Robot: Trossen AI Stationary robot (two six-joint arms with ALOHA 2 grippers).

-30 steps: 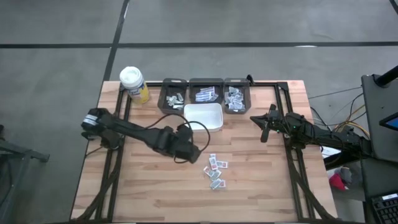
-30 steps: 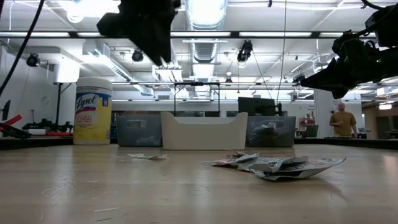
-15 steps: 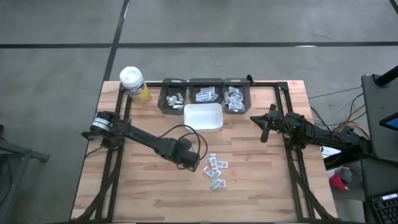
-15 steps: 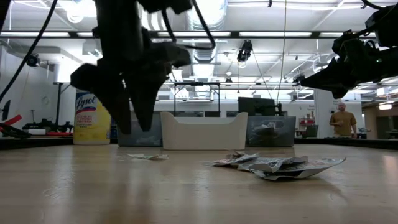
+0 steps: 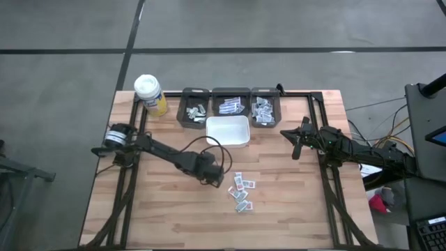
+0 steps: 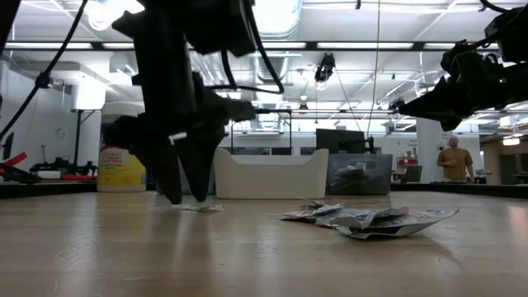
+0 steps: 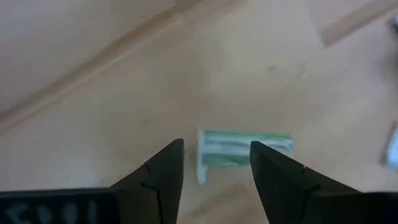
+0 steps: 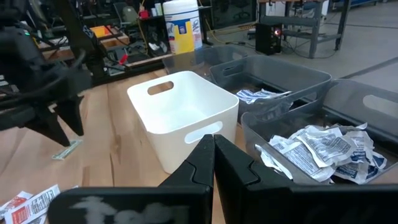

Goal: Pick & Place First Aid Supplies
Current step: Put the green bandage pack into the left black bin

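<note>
Left wrist view: the left claw (image 7: 214, 163) stands open, straddling a green-striped packet (image 7: 244, 148) flat on the desk (image 7: 93, 93). Its fingertips could skid over so thin a strip (closing on nothing). The right claw (image 8: 214, 151) waits shut near the bins.

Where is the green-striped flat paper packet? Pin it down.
The green-striped flat paper packet lies flat on the wooden table, directly under the open left claw, apart from the loose packet cluster.

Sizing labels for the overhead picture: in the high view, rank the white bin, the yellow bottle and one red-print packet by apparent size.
1. white bin
2. yellow bottle
3. red-print packet, clearly smallest
</note>
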